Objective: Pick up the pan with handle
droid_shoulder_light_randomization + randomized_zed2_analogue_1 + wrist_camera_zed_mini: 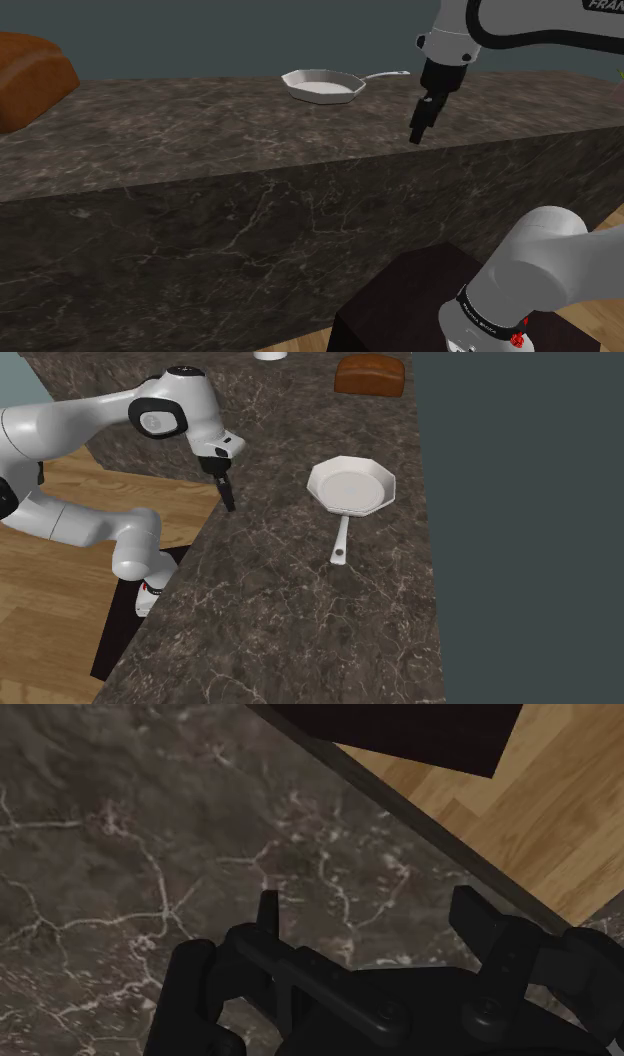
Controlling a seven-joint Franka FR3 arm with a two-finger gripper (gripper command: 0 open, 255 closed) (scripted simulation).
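A white pan (pixel 322 85) with an eight-sided rim and a long straight handle (pixel 386 75) lies on the dark marble counter (pixel 200 130), near its far edge. In the second exterior view the pan (pixel 352 487) has its handle (pixel 342 542) pointing toward that view's bottom. My black gripper (pixel 418 135) hangs pointing down over the counter's near edge, well apart from the pan and toward the shoulder view's right of it. The second exterior view shows the gripper (pixel 228 502) on that view's left of the pan. Seen from the wrist, the gripper (pixel 368 919) is open with only marble between its fingers.
A brown loaf-shaped thing (pixel 30 75) sits at the counter's far end (pixel 370 374), beside a small white object (pixel 270 355). The dark stand (pixel 420 300) is on a wooden floor (pixel 80 552) below the counter's front edge. A grey-blue wall (pixel 520 532) backs the counter.
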